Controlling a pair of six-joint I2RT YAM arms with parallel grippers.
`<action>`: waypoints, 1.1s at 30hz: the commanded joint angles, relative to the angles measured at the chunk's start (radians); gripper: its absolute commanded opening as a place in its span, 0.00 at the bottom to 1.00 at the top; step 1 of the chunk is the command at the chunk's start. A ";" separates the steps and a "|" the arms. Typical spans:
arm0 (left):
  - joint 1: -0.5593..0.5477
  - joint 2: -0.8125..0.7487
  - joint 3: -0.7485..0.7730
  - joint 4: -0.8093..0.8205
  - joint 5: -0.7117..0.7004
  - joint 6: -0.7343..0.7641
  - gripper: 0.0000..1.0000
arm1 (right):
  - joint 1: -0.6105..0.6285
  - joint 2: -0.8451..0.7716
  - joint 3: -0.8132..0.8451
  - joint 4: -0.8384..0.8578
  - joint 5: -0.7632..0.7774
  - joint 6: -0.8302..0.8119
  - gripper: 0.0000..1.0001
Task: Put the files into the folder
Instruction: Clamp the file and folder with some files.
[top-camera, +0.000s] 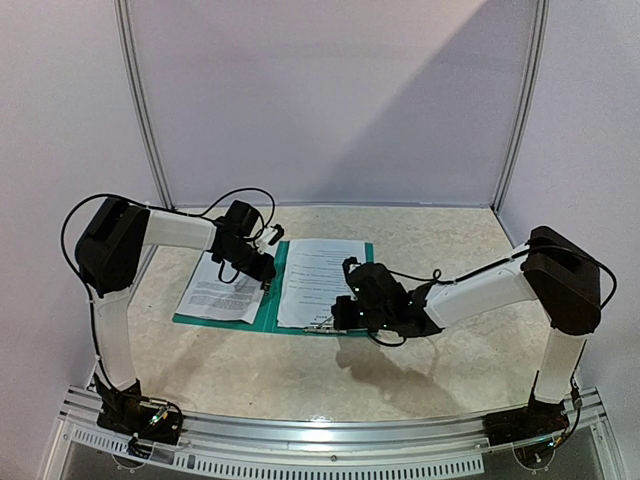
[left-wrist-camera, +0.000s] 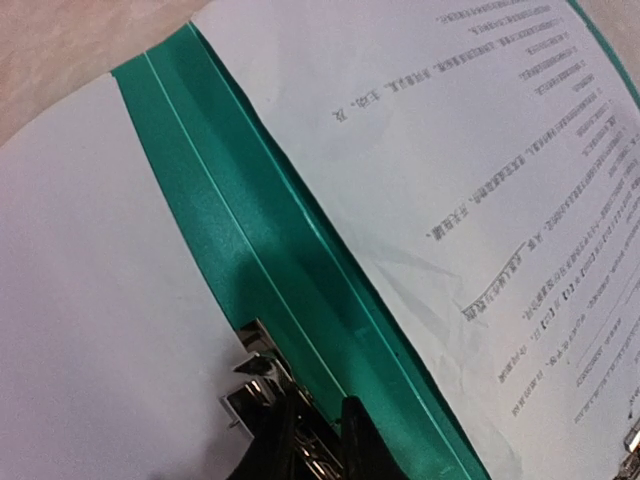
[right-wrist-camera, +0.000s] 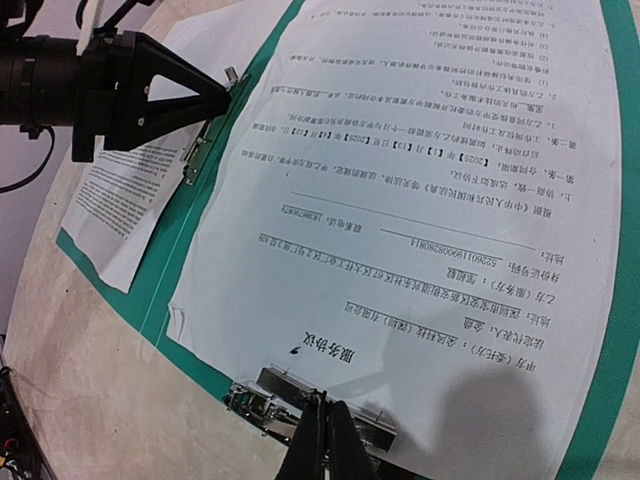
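Your folder (top-camera: 271, 300) lay open in the middle of the top view, with the files (top-camera: 320, 280) on both halves. Your left gripper (right-wrist-camera: 230, 88) pinched the spine clip (right-wrist-camera: 197, 150) at the upper left of the right wrist view. Your right gripper (right-wrist-camera: 321, 408) was closed tight, its tip at the bottom clip (right-wrist-camera: 275, 390).
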 joint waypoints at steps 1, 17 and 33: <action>-0.032 0.088 -0.069 -0.139 0.112 0.006 0.19 | 0.022 0.068 -0.031 -0.045 0.007 0.051 0.00; -0.033 0.079 -0.081 -0.126 0.119 0.006 0.18 | 0.084 0.094 -0.107 -0.057 0.078 0.170 0.00; -0.033 0.082 -0.088 -0.113 0.132 0.011 0.18 | 0.128 0.138 -0.133 -0.054 0.116 0.253 0.00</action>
